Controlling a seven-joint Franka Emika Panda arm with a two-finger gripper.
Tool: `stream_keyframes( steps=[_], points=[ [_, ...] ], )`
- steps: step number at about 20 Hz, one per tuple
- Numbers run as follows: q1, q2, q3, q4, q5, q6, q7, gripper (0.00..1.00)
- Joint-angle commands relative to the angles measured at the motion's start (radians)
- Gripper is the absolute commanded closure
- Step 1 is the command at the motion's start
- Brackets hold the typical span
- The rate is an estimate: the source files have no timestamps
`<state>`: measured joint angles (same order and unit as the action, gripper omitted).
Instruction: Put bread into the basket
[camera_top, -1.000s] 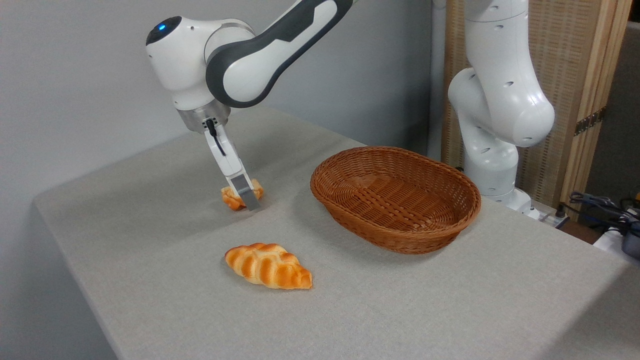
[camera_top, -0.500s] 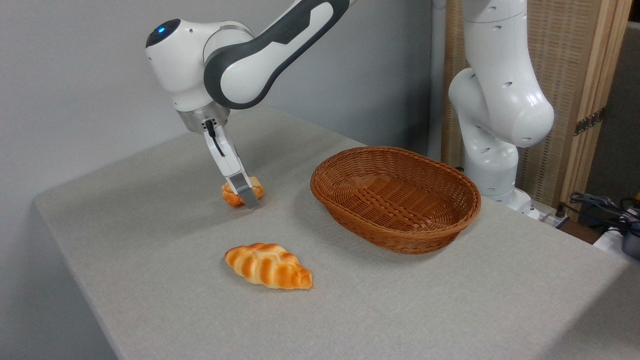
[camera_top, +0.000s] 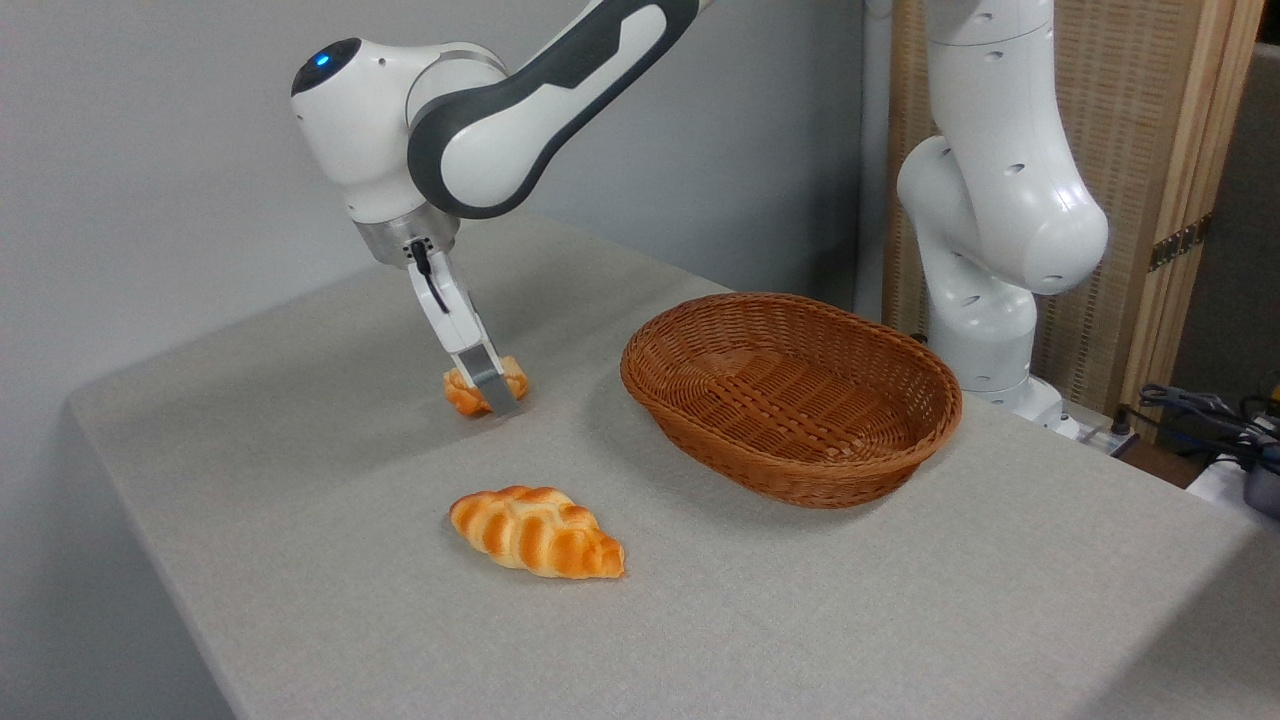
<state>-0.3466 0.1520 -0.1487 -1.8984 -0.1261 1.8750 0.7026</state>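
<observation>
I have the gripper (camera_top: 487, 388) clamped on the bread (camera_top: 463, 391) at the far left of the table (camera_top: 800, 600) — the basket (camera_top: 790, 395) lies to its right, well apart, bare table between them.

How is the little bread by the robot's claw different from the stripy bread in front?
The bread is small, round and lumpy; the braided loaf is longer, with pale and orange stripes. The gripper is down on the bread, its near finger hiding the middle, while the braided loaf lies alone, nearer the camera. Both are golden-orange and outside the basket, to its left.
</observation>
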Motion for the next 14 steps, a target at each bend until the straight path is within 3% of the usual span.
stream_keyframes(
  steps=[1, 14],
  points=[
    [-0.005, 0.017, 0.011, 0.012, -0.006, 0.018, 0.011, 0.68],
    [0.009, -0.072, 0.047, 0.032, -0.015, -0.039, 0.015, 0.68]
  ],
)
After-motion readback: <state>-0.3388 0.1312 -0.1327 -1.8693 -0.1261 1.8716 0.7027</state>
